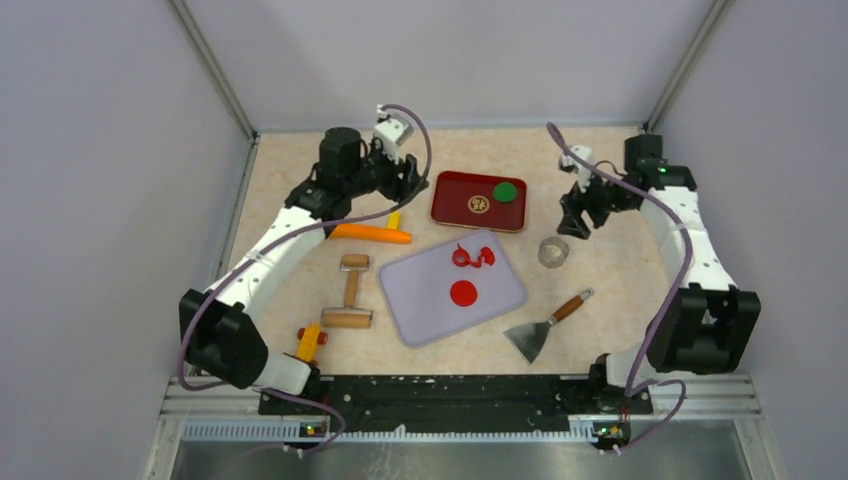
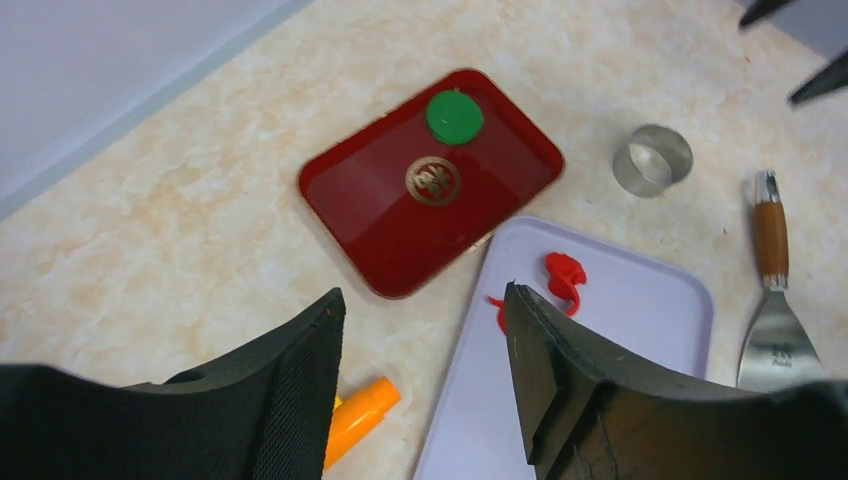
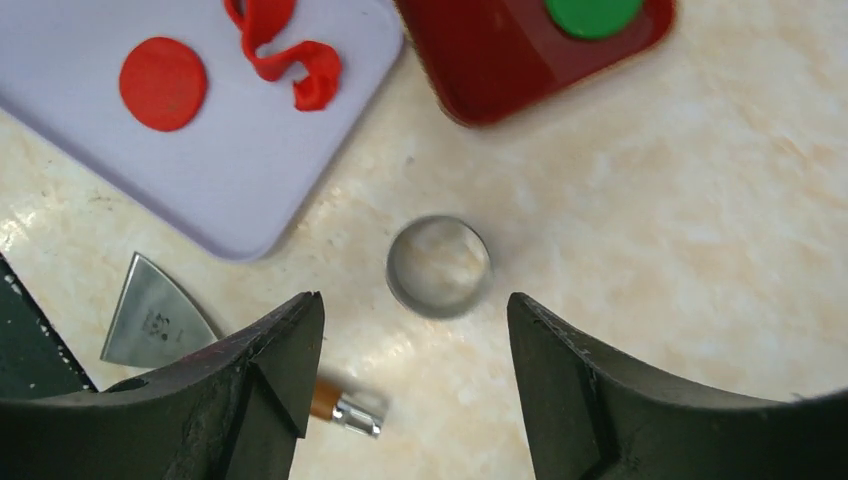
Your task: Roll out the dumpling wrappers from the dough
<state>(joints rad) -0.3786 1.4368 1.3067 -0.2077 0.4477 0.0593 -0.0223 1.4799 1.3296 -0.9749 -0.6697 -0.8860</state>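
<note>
On the lilac board (image 1: 505, 285) lies a round red dumpling wrapper (image 1: 462, 293) (image 3: 163, 83). Ragged curly red dough (image 1: 471, 256) (image 2: 565, 276) (image 3: 290, 62) sits at the board's far side. My left gripper (image 1: 404, 172) (image 2: 425, 300) hangs open above the table to the left of the red tray (image 1: 450, 205) (image 2: 380, 210), with nothing between its fingers. The right gripper (image 1: 577, 222) (image 3: 415, 305) is open too, above and beside the metal ring cutter (image 1: 552, 252) (image 3: 439, 267); it holds nothing.
A green disc (image 1: 507, 191) (image 2: 454, 117) (image 3: 594, 14) lies in the red tray. An orange tool (image 1: 372, 233) (image 2: 358, 415), a wooden rolling pin (image 1: 349, 293), a scraper (image 1: 545, 328) (image 2: 775, 310) (image 3: 153, 320) and a small orange-and-red piece (image 1: 309, 342) lie around the board.
</note>
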